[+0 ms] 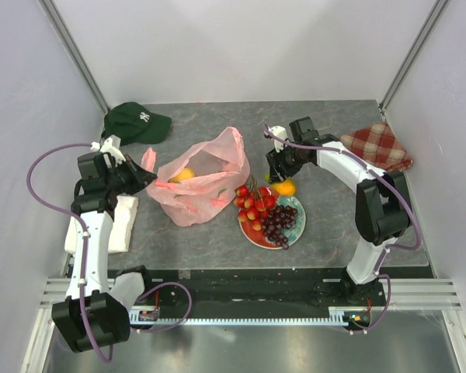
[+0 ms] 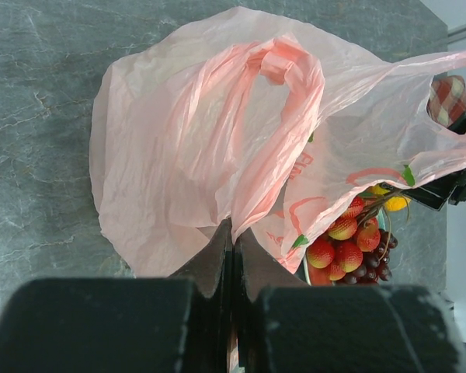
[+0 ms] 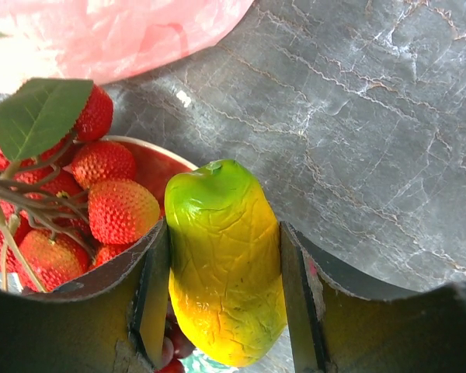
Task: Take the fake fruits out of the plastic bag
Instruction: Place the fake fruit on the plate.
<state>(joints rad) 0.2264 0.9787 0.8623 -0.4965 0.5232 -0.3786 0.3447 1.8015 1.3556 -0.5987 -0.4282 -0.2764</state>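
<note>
Right fingers are clamped on a yellow-green fruit beside the berries; left fingers are pinched on the plastic bag on the worktop, a yellow fruit dimly seen inside; cap emblem reads NY

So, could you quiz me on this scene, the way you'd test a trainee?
1. True or false: the right gripper holds a yellow-green fruit.
2. The left gripper pinches: A a spoon, B the bag, C a cup?
3. Fill in: the berries and grapes lie on the ___.
Key: 1 true; 2 B; 3 plate.
</note>
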